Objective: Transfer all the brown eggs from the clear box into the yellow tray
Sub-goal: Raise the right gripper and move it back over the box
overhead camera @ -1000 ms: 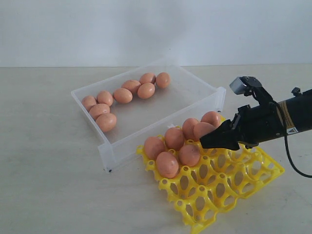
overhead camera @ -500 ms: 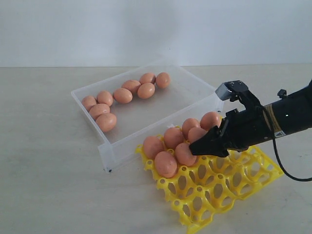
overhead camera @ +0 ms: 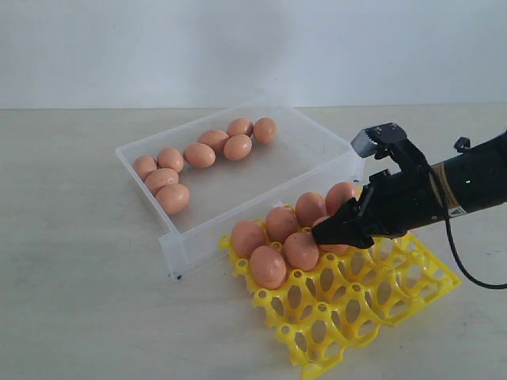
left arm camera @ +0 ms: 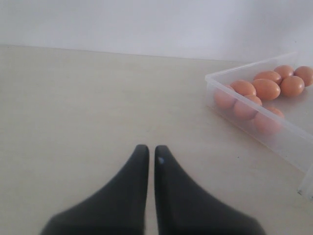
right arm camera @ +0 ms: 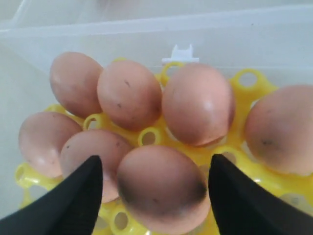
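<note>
Several brown eggs (overhead camera: 200,154) lie in the clear box (overhead camera: 261,176) along its far left side. More brown eggs (overhead camera: 268,266) sit in the cups of the yellow tray (overhead camera: 380,293), at the end nearest the box. My right gripper (overhead camera: 325,233) hangs low over those tray eggs. In the right wrist view it (right arm camera: 155,164) is open, its fingers on either side of one egg (right arm camera: 164,188) that rests in the tray (right arm camera: 205,152), with a gap on both sides. My left gripper (left arm camera: 151,148) is shut and empty above bare table, with the box (left arm camera: 254,109) and its eggs (left arm camera: 266,88) off to one side.
The box's near wall (right arm camera: 244,44) stands right against the tray's end. The tray's open cups (overhead camera: 348,317) lie toward the front right. A white wall backs the pale table (overhead camera: 79,301). The left arm does not show in the exterior view.
My right gripper has come slightly left over the tray's eggs. The tray has shifted a little to the left. The eggs in the box have not moved.
</note>
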